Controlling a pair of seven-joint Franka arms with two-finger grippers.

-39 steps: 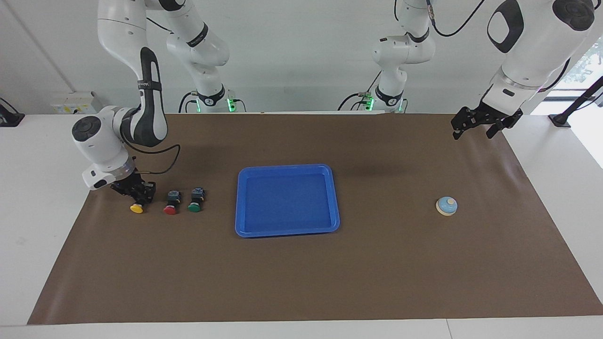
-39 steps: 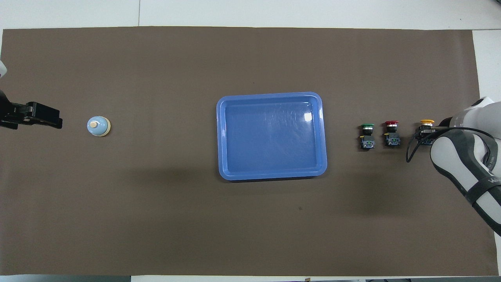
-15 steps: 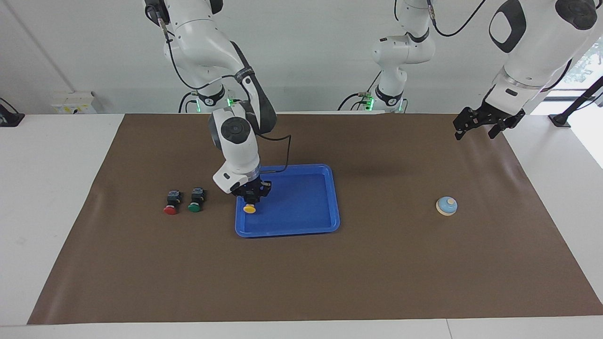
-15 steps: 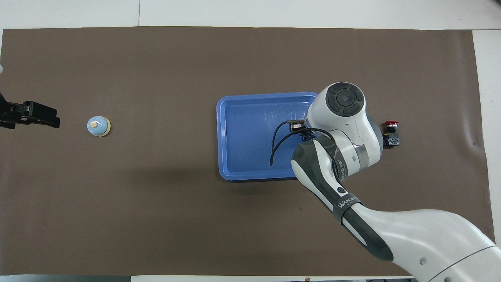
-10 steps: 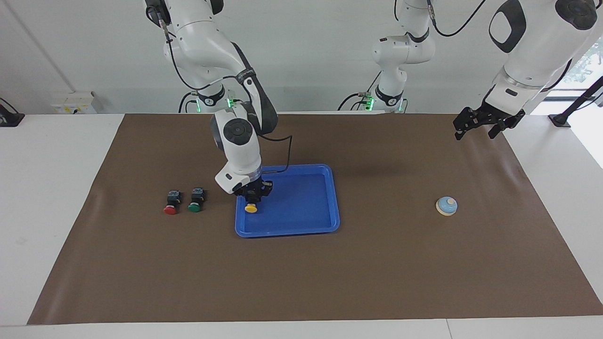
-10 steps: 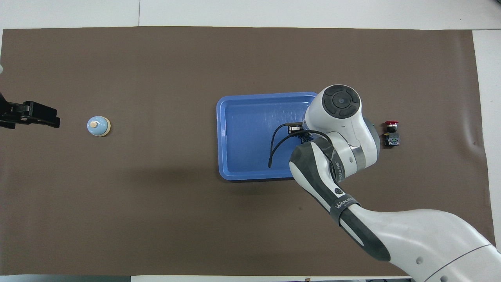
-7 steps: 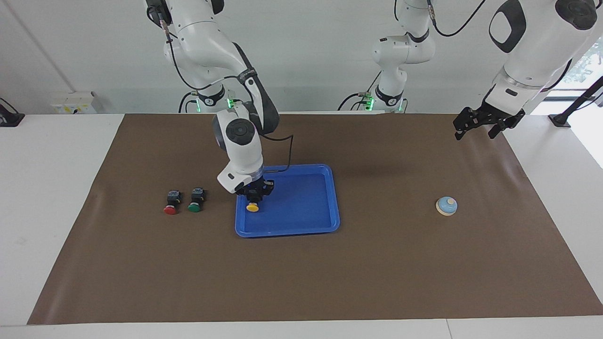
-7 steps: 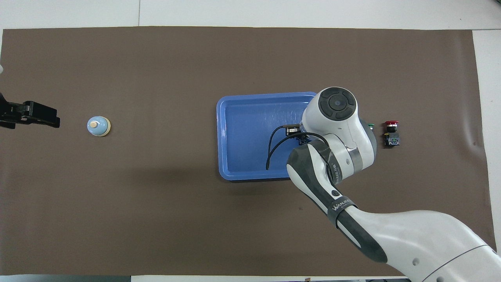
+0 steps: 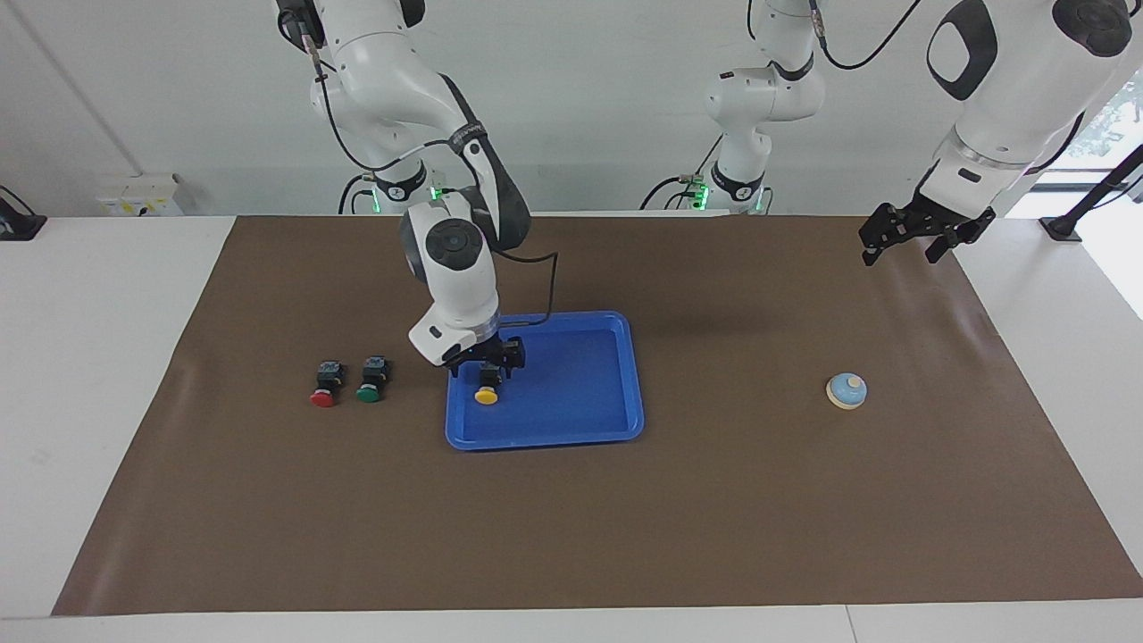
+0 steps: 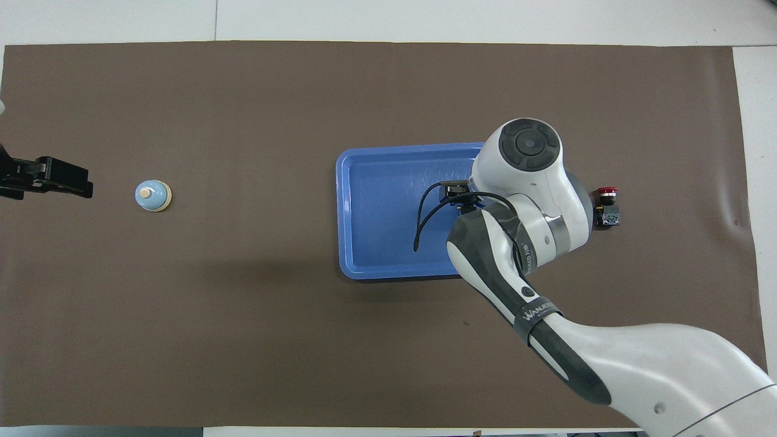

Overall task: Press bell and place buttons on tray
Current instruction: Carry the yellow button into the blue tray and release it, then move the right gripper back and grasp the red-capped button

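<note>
The tray looks like glossy blue plastic, catching a sheen. A matt brown mat, perhaps paper, covers the smooth white bench. The arm shells are glossy white plastic.

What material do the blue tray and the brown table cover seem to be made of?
The tray looks like glossy moulded plastic: even bright blue, rounded corners, a raised rim, and light reflecting off its floor in the overhead view. The table cover looks like matte brown paper or thin sheet, perhaps vinyl: it shows no shine and has faint ripples near the edge at the right arm's end. Neither can be confirmed from sight alone.
</note>
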